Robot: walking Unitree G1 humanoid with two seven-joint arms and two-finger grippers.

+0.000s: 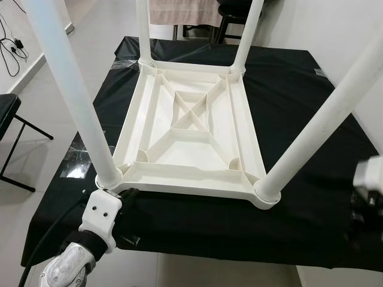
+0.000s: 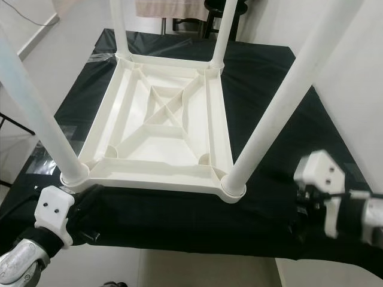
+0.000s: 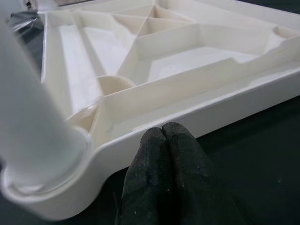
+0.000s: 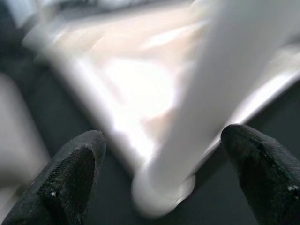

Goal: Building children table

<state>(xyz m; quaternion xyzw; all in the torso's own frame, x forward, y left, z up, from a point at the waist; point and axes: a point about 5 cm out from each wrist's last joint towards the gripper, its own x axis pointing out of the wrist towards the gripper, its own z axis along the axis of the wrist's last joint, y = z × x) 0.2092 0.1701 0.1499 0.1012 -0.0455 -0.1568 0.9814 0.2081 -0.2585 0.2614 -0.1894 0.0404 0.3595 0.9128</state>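
I see one upturned white table with four legs on the black-draped surface, left end effector pinched together empty at its near-left corner, right end effector spread wide.

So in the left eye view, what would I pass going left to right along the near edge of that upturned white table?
near-left leg → left gripper → white tabletop rim → near-right leg → right gripper
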